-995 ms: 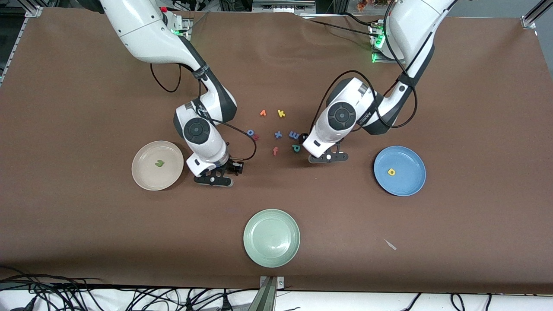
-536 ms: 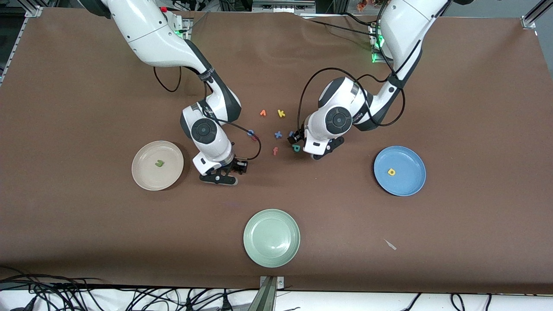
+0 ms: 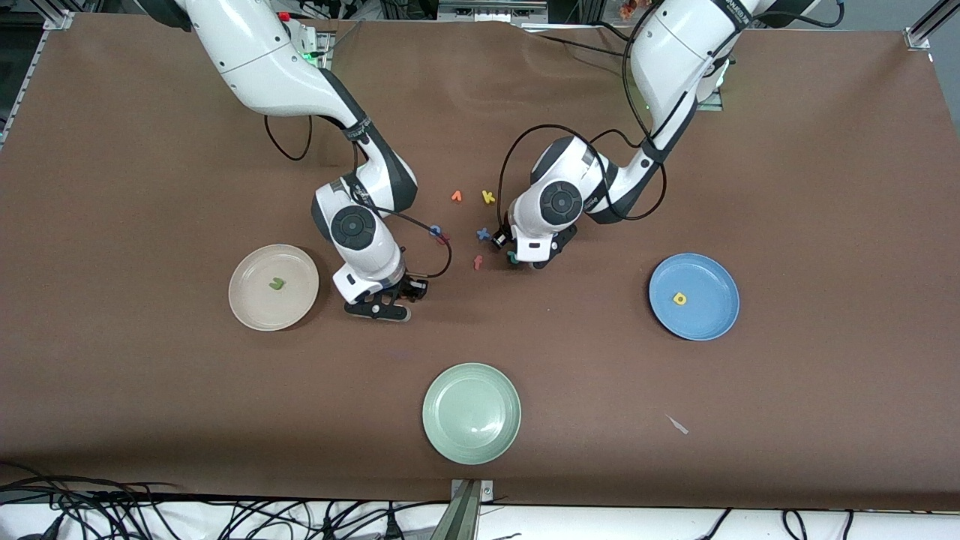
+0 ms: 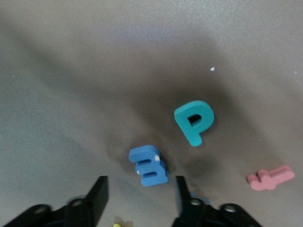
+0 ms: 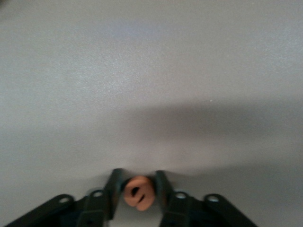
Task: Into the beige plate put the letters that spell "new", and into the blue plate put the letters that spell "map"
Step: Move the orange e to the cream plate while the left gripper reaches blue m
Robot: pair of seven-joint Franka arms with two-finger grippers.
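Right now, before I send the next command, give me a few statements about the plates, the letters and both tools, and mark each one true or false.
1. The right tool is shut on the orange e. True.
2. The beige plate holds a green n. True.
3. The blue plate is empty. False: a yellow a lies in it.
4. The left tool has lifted the blue m. False: the m lies on the table between its open fingers.
5. The teal p is in the pale green plate. False: it lies on the table beside the m.
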